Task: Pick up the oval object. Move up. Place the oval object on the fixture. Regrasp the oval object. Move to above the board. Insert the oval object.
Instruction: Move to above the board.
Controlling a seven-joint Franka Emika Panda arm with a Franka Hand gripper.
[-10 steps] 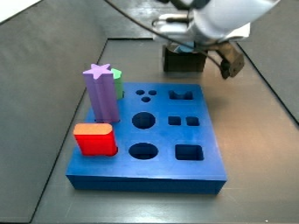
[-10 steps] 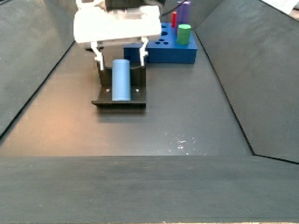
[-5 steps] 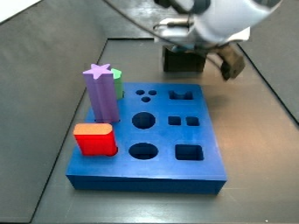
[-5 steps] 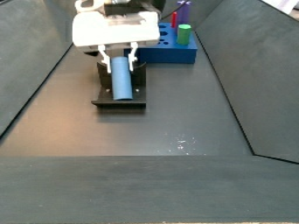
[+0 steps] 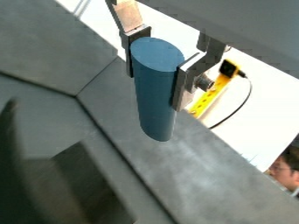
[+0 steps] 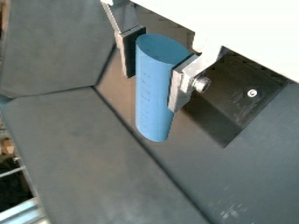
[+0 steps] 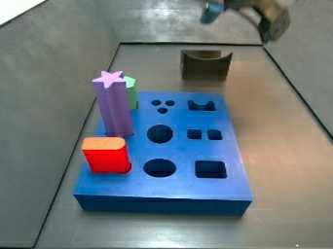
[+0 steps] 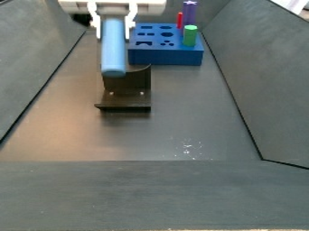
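The gripper (image 8: 111, 11) is cut off at the frame top in both side views. Its fingers (image 5: 131, 26) clamp the oval object (image 8: 112, 47), hanging above the fixture (image 8: 126, 94).

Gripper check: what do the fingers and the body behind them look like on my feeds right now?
In both wrist views the gripper has flat silver plate fingers; one plate carries a round fastener. In a side view, its body is white and boxy. Another side view shows only a blurred grey shape at the picture's upper edge. A black cable is visible in one wrist view; no markings are discernible.

Oval object (image 8: 111, 45) light blue, clamped in claw (image 6: 156, 63), raised above empty fixture (image 8: 125, 95); blue board (image 7: 169, 156) nearby.
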